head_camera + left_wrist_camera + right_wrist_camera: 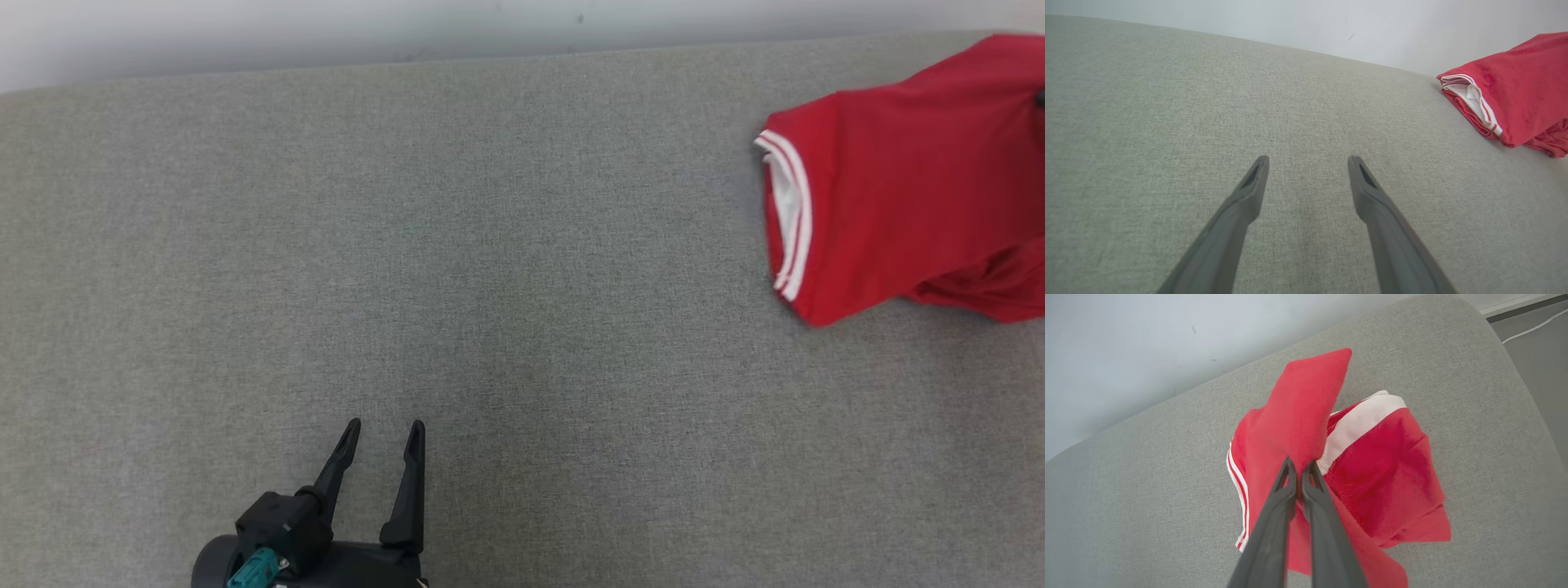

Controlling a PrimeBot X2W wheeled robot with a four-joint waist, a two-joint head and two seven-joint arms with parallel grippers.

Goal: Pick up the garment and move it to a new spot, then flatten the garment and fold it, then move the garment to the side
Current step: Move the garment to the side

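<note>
The garment [906, 196] is red with white stripe trim and lies bunched at the far right of the grey cushion surface [490, 286]. In the right wrist view my right gripper [1300, 467] is shut on a fold of the garment [1298, 416], and that fold stands up above the rest of the cloth. My left gripper [384, 433] hangs open near the front edge, far to the left of the garment, with nothing between its fingers. The left wrist view shows the same open left gripper [1308, 163] over bare fabric, with the garment [1519, 94] at the upper right.
A pale wall [408, 24] runs along the back edge of the cushion surface. In the right wrist view the cushion's rounded end [1515, 375] drops off to a grey floor [1543, 343] with a white cable.
</note>
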